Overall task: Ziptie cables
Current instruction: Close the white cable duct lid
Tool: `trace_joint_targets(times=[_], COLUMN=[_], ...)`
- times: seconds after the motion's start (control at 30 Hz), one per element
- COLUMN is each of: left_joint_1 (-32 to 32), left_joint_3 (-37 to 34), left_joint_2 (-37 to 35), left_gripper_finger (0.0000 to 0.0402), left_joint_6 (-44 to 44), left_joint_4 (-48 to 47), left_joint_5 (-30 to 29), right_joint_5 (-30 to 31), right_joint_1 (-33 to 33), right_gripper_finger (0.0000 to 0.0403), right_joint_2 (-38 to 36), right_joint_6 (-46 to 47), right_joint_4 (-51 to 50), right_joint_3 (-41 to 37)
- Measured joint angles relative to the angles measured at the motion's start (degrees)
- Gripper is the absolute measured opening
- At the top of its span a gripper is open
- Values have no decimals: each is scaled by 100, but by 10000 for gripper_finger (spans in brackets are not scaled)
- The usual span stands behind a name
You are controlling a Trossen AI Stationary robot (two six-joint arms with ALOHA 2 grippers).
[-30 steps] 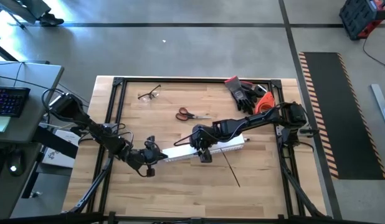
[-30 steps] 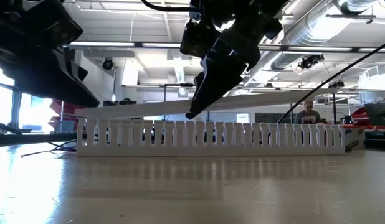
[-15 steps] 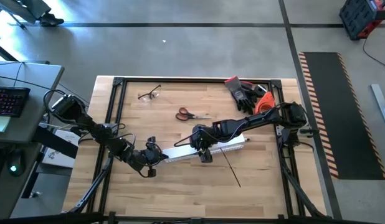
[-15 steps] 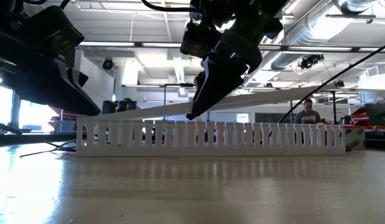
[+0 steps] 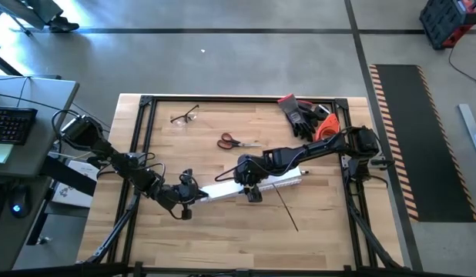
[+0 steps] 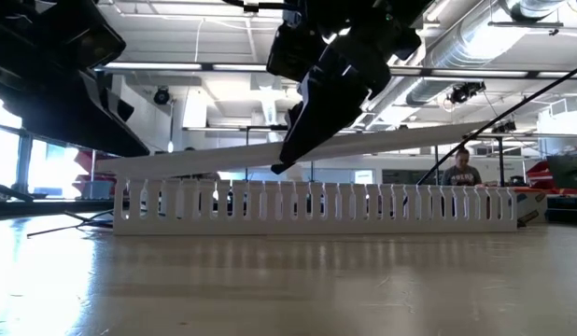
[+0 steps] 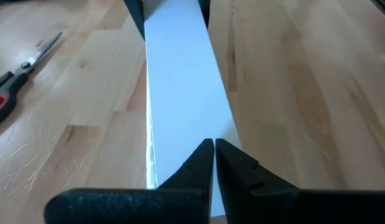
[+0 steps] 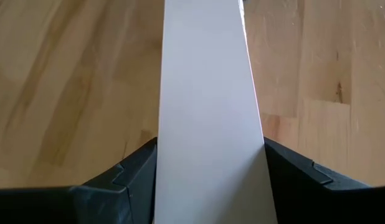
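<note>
The white slotted duct (image 6: 316, 201) stands on the table. Above it the flat white cover strip (image 6: 391, 142) hangs tilted, its right end higher. My right gripper (image 5: 249, 185) is shut on this strip near its middle. My left gripper (image 5: 193, 194) is shut, and its fingertips (image 7: 205, 152) stand over the strip's left end (image 6: 106, 166). The black ziptie (image 5: 285, 205) sticks up in the air, just nearer than the duct's right end. Cables show along both arms in the high view. My right gripper (image 8: 210, 149) holds the cover strip across its width, one finger (image 8: 139, 165) on each long edge (image 8: 164, 134). It comes slanting down from above. The strip is lifted clear of the duct at the hold and rises toward the table's right. My left gripper: whether it touches the strip's left end (image 7: 180, 124), I cannot tell.
Red-handled scissors (image 5: 234, 141) and glasses (image 5: 184, 117) lie toward the far edge. Gloves (image 5: 303, 115) sit at the far right corner. Bare wood lies on the near side of the duct. A person (image 6: 463, 168) is in the room behind.
The cover strip has tipped further: its right end has risen above the duct, and the whole strip has shifted a little toward the table's left. My right gripper, still shut on it, has barely moved.
</note>
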Motion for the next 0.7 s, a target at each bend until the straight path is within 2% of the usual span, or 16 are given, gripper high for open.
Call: trace_joint_targets(times=[0.47, 0.7], left_joint_1=[-2, -4], left_joint_3=[11, 9], left_joint_2=[328, -13], left_gripper_finger=[0, 0], left_joint_6=[-59, 407], left_joint_4=[62, 366], left_joint_5=[-212, -215], right_joint_5=[334, 487], right_joint_1=[15, 100], right_gripper_finger=[215, 215], right_joint_2=[0, -80], right_joint_6=[-121, -249], right_joint_4=[-216, -140], right_joint_3=[1, 0])
